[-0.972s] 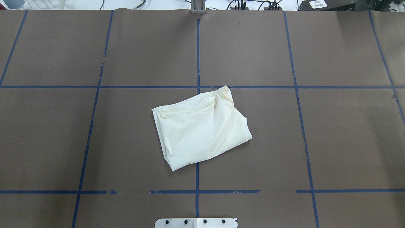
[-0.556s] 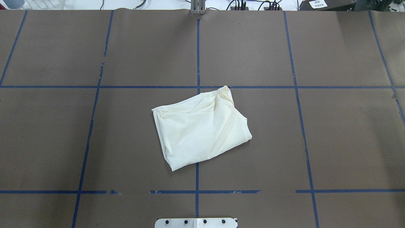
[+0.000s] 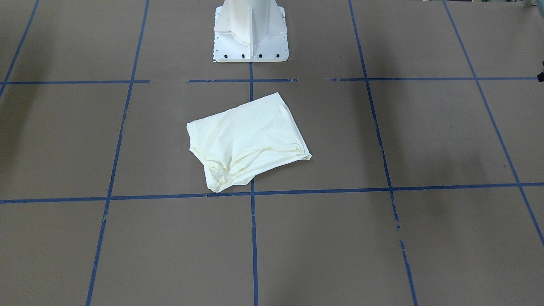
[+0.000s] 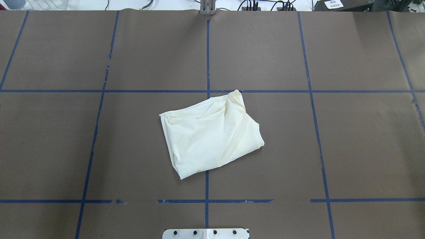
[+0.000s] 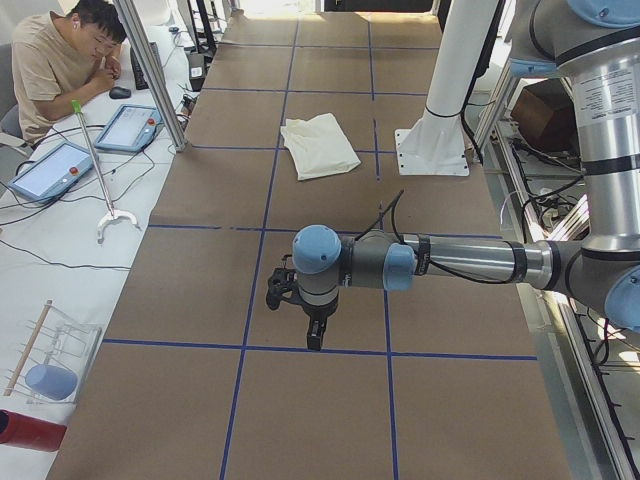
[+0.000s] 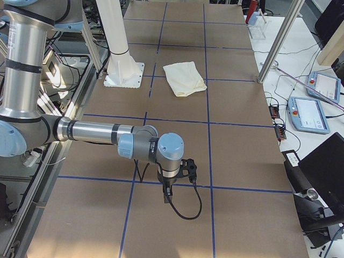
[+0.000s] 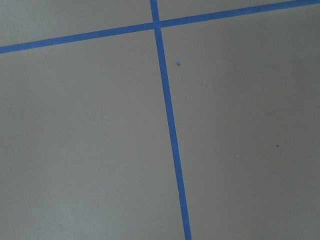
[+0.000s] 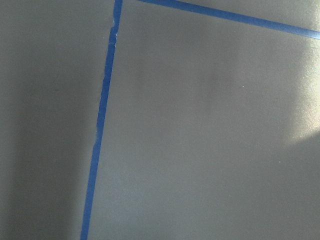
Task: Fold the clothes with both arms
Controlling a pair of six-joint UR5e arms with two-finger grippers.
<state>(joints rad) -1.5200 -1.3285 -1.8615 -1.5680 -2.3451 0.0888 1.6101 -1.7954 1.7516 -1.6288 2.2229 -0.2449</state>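
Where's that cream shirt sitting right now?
In the overhead view, the folded cream shirt lies at the middle of the table, straddling the central blue tape line, a little ahead of the robot's white base plate.

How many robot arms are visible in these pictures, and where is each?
2. The left arm reaches out low over the table's left end; the right arm does the same at the right end. Both are apart from the shirt.

T-shirt (image 4: pixel 212 136): table (image 4: pixel 365 149) centre, before pedestal base (image 3: pixel 250 38) | left gripper (image 5: pixel 314 338), right gripper (image 6: pixel 166 192): opposite table ends, well apart from T-shirt
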